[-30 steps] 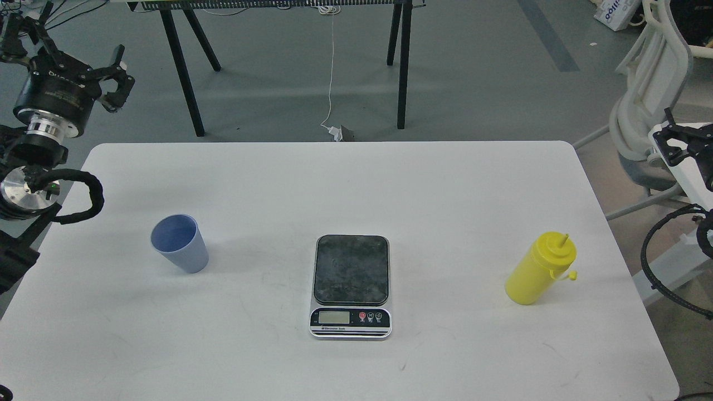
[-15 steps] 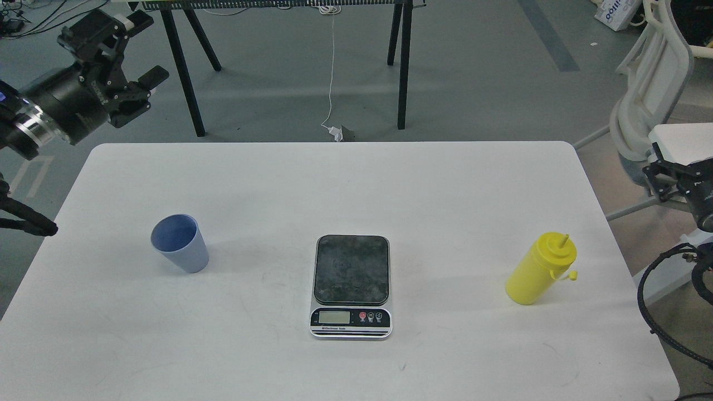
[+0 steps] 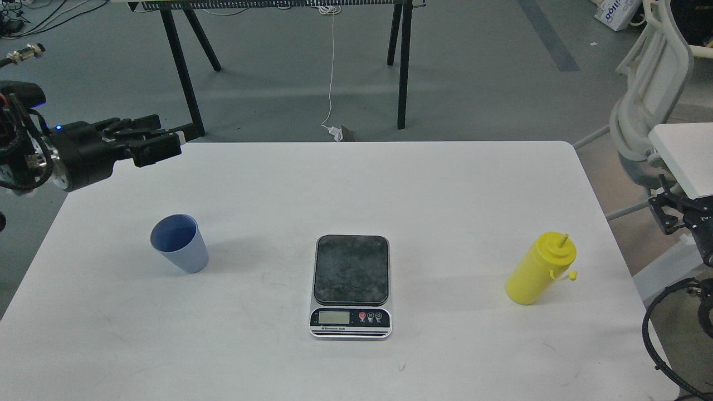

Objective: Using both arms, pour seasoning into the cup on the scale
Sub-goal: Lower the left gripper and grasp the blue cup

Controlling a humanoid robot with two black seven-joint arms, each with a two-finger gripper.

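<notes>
Over the table's far-left corner the left gripper [image 3: 159, 146] is held level, wrist horizontal, fingers pointing right across the table [image 3: 356, 184]. The fingers are seen side-on and overlap as one dark block, so open or closed cannot be told. Nothing is seen held in it. The left arm [image 3: 33, 161] is brought in from the left edge, forearm roughly parallel to the table's far edge, a small blue light lit near the wrist.

Below and slightly right of that gripper, nearer the camera, the cup [image 3: 179, 243] is seen upright on the table, well apart from the fingers, mouth up. Further right of the gripper and nearer still, the scale [image 3: 351, 285] is laid flat at table centre, nothing on its dark plate, display strip facing the camera.

The right gripper [image 3: 671, 214] is seen at the right edge, off the table's side, small and dark; its two fingers cannot be told apart, so its state cannot be told. Only a short piece of the right arm [image 3: 703, 228] is seen, with black cable looped below it.

Left of and below the right gripper, the seasoning [image 3: 540, 269] is stood on the table near the right edge, nozzle up, tethered cap hanging off to the right. No contact with it is seen.
</notes>
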